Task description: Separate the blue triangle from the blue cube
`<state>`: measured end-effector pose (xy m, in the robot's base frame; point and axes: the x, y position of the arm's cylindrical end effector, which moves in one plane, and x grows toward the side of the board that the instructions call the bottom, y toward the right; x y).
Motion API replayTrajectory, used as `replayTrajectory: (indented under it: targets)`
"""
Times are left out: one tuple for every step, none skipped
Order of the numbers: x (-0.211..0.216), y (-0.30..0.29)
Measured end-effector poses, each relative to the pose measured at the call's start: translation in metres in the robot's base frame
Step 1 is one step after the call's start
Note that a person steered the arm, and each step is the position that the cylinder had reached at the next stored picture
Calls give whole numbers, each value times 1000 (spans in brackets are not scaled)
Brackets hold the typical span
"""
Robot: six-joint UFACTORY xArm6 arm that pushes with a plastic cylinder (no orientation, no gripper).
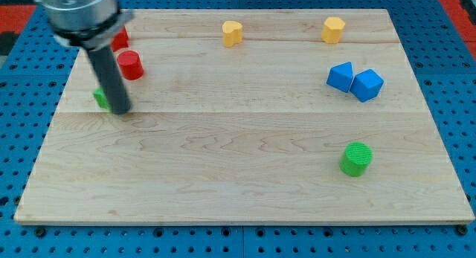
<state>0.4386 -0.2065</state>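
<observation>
The blue triangle (341, 76) and the blue cube (367, 85) sit side by side, touching, at the view's right on the wooden board (223, 184). My tip (121, 109) is far off at the view's left, right next to a green block (100, 98) that the rod partly hides. The rod rises from there to the view's top left.
A red cylinder (131, 65) and another red block (120, 39) lie at the upper left by the rod. Two yellow blocks (233, 33) (333, 29) sit along the top edge. A green cylinder (356, 158) stands at the lower right, below the blue pair.
</observation>
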Motion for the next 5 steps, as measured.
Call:
replayTrajectory:
  targets:
    - [20, 2]
    - [56, 38]
    - [94, -74]
    - [82, -98]
    - [53, -85]
